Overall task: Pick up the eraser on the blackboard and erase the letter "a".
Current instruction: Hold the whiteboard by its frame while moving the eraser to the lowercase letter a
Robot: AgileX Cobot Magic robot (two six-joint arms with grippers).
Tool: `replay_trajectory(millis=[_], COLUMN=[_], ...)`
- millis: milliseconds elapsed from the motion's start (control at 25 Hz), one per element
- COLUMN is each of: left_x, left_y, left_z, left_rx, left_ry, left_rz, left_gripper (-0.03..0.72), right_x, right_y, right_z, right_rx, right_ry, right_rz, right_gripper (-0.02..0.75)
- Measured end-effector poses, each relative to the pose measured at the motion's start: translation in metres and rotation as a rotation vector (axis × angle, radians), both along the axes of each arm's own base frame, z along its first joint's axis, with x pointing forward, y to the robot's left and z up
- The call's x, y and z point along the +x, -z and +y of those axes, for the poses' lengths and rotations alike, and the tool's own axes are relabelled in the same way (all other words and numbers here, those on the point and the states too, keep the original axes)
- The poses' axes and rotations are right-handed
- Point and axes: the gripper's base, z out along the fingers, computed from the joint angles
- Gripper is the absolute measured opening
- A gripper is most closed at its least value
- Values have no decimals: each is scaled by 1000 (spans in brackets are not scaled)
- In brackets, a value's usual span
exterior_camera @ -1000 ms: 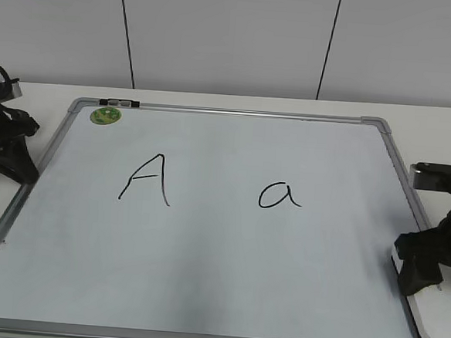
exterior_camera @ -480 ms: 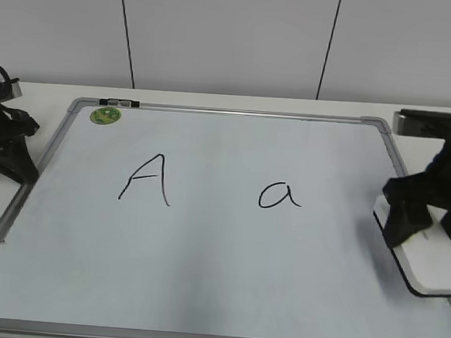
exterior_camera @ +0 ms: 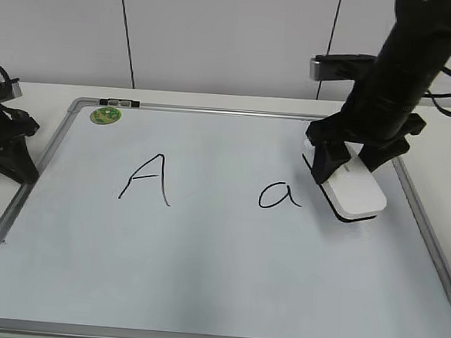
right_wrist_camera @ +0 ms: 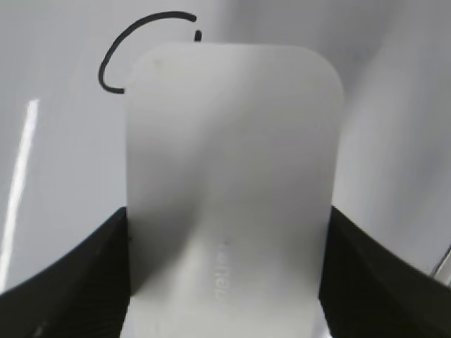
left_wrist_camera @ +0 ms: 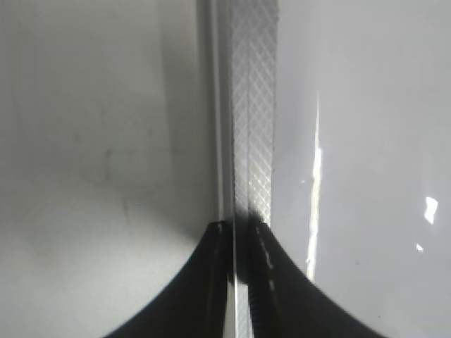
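The right claw (exterior_camera: pixel 355 157) is clamped on the middle of the eraser (exterior_camera: pixel 352 188), one finger on each long side. The eraser juts out ahead of it over the blackboard (exterior_camera: pixel 225 285), its far end just beside the "a" (exterior_camera: pixel 279 194). Farther off stand the "A" (exterior_camera: pixel 146 179) and a green magnet (exterior_camera: pixel 105 115). The left claw (left_wrist_camera: pixel 239 282) sits over the board's frame, its jaws nearly together, gripping nothing.
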Motion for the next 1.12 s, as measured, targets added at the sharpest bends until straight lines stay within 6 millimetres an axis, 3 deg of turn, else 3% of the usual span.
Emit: replay_trajectory(millis=[280, 520, 880, 1120], left_x=[0, 0, 0, 0], left_y=[0, 0, 0, 0], left_z=[0, 0, 0, 0], left_rx=[1, 1, 1, 2], left_ry=[-1, -1, -1, 0], left_rz=[-3, -3, -3, -3], left_gripper=[43, 43, 42, 42], right_x=[42, 55, 58, 53], right_y=[41, 72, 73, 76], right_z=[11, 14, 16, 39], right_rx=[-35, -53, -65, -98], right_ry=[-26, -43, -54, -126], right_rz=[45, 73, 40, 27], right_gripper=[525, 525, 525, 525])
